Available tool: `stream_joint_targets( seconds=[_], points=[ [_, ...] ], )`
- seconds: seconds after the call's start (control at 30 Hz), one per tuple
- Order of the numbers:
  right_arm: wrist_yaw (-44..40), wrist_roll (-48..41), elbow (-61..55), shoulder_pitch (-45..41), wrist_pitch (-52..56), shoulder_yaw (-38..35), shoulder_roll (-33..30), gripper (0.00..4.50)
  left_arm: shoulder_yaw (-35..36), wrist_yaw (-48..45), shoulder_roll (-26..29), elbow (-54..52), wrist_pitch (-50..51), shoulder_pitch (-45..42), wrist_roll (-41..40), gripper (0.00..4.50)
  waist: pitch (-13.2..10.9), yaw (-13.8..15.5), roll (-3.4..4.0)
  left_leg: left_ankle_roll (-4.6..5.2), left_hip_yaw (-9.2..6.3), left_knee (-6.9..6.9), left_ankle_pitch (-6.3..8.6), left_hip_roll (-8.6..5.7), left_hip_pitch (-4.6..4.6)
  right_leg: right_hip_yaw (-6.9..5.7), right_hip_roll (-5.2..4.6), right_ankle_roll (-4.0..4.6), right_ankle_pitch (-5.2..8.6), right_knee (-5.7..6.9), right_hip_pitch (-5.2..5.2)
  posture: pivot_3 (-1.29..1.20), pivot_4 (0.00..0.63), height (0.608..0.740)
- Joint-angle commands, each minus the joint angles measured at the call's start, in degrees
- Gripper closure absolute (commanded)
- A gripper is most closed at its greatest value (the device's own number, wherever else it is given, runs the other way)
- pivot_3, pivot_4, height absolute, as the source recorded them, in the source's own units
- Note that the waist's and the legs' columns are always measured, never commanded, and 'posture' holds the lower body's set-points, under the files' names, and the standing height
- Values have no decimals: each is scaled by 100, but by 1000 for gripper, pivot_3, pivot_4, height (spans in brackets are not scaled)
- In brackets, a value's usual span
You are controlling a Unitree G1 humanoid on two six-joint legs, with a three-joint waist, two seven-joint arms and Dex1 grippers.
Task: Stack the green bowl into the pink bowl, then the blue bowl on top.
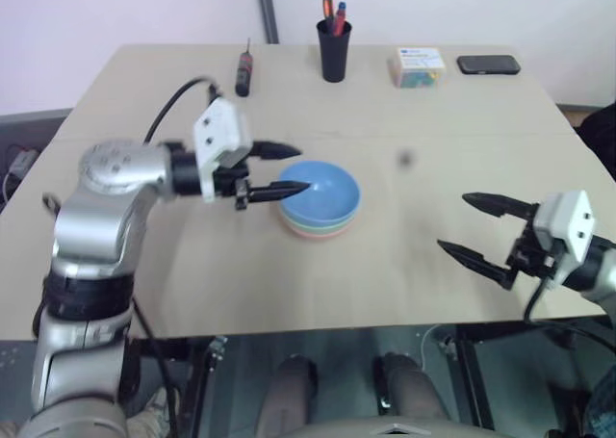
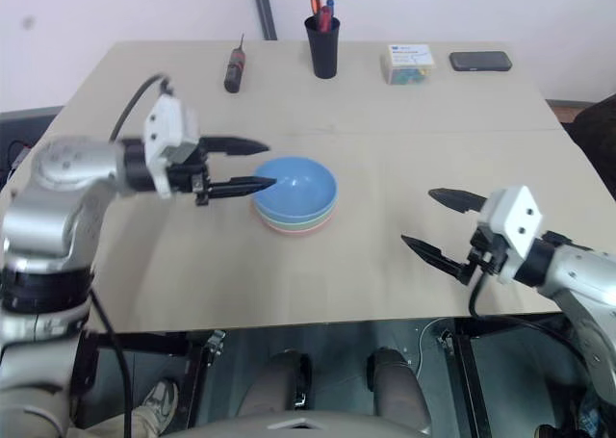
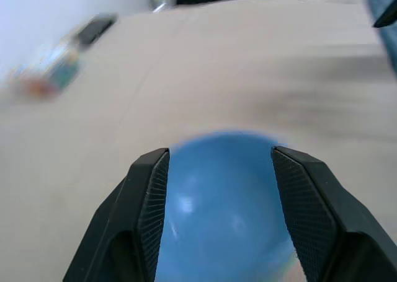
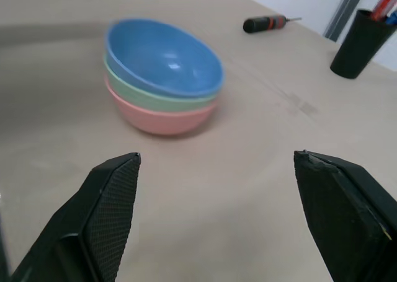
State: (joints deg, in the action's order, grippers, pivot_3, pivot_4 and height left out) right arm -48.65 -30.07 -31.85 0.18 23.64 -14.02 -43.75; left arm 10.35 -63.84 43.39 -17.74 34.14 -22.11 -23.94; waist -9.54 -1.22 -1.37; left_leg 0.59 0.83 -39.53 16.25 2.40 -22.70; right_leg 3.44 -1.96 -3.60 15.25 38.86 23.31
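Note:
Three bowls sit nested in one stack at the middle of the table. The blue bowl (image 1: pixel 322 193) is on top, the green bowl (image 4: pixel 161 100) shows as a band under it, and the pink bowl (image 4: pixel 162 119) is at the bottom. My left gripper (image 1: pixel 303 168) is open at the stack's left side. Its lower fingertip overlaps the blue bowl's rim, and I cannot tell whether it touches. In the left wrist view the blue bowl (image 3: pixel 223 214) lies between the spread fingers. My right gripper (image 1: pixel 452 222) is open and empty, well to the right of the stack.
Along the far side of the table (image 1: pixel 414 284) stand a black pen cup (image 1: pixel 334 48), a screwdriver (image 1: pixel 244 72), a small box (image 1: pixel 417 67) and a dark phone (image 1: pixel 488 64). Bare tabletop lies between the stack and my right gripper.

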Motion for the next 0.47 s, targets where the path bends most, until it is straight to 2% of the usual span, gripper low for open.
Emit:
stream_joint_targets(
  seconds=[0.03, 0.2, 0.3, 0.47],
  points=[
    [-307, 40, 389, -198, -273, 89, -70, 0, 712, 36, 102, -751, 287, 859, -639, 28, -1, 28, -2, 0, 4, 0, 0, -1, -8, -3, 0, 0, 0, -3, 5, 0, 150, 740],
    [-903, -25, 875, 40, -430, -319, -444, 0, 1811, 238, 122, -1066, 90, 2413, -680, 28, -3, 82, -6, 0, 4, 7, 0, -4, -10, 1, -14, 0, 0, -13, 6, 0, 150, 740],
    [-1136, -46, 917, 447, -465, -790, -663, 0, 2420, 146, 61, -1344, 263, 3239, -1032, 28, -3, 76, -6, -1, 10, 8, 1, -5, -4, -2, -16, 1, 0, -11, 4, 0, 150, 740],
    [-1193, -161, 884, 622, -421, -1112, -747, 0, 2631, 247, 71, -1406, -56, 3628, -1021, 28, -2, 69, -5, -1, 17, 11, 0, -5, 7, 0, -13, 2, 1, -7, 0, 0, 150, 740]
  ],
)
